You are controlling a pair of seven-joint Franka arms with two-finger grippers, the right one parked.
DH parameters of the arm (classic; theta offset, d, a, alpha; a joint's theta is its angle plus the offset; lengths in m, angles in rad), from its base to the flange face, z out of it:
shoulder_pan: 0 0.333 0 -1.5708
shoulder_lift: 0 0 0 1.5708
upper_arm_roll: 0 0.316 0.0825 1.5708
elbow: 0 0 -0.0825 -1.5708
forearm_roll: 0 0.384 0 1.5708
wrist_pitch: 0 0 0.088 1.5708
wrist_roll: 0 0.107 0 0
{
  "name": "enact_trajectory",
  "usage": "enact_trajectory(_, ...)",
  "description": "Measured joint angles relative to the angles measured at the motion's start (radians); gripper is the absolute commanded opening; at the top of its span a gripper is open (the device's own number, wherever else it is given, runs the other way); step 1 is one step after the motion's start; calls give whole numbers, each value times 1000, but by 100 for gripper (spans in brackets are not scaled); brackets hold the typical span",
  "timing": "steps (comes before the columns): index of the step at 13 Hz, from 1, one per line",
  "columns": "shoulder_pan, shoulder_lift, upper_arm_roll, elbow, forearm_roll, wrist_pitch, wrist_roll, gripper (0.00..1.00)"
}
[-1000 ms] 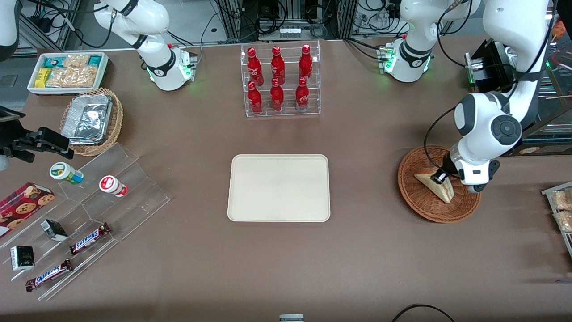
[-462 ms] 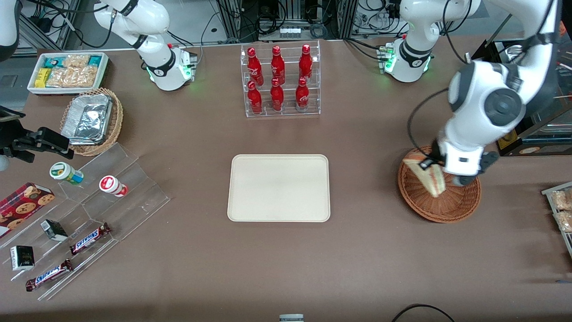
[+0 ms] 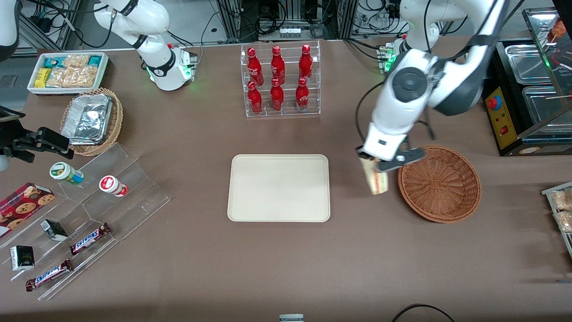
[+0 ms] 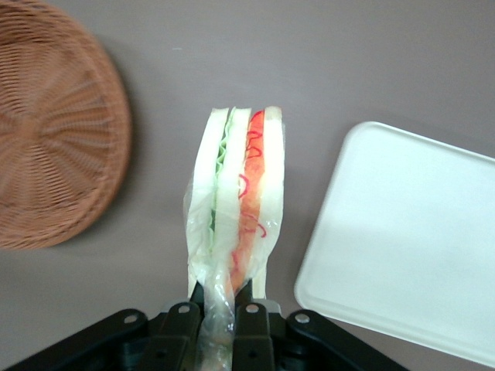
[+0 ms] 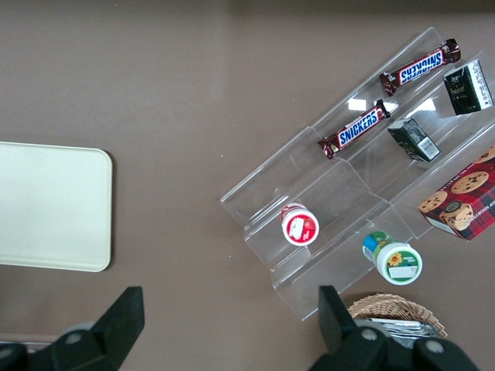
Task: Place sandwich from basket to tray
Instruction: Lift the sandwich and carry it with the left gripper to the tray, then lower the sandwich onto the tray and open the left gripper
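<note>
Pinching the sandwich (image 4: 236, 209), fingers (image 4: 249, 328) (nearly closed) of gripper (image 3: 377, 162)

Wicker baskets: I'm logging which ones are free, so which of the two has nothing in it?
The reddish-brown basket beside the gripper holding the sandwich; the tan basket holds a foil container.

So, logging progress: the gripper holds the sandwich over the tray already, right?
Not quite. The gripper does hold the sandwich, but over bare table between the basket and the tray, not over the tray. The front view shows it.
</note>
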Motion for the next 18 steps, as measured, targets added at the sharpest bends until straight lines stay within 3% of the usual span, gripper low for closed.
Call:
enact_trajectory(2,-20,59,-51,4,62,59,-2,0)
enact_trajectory(8,-169,303,-59,114,295,125,-181,0)
enact_trajectory(13,-207,406,-54,134,339,194,-198,0)
enact_trajectory(18,-365,433,118,139,362,273,-243,1)
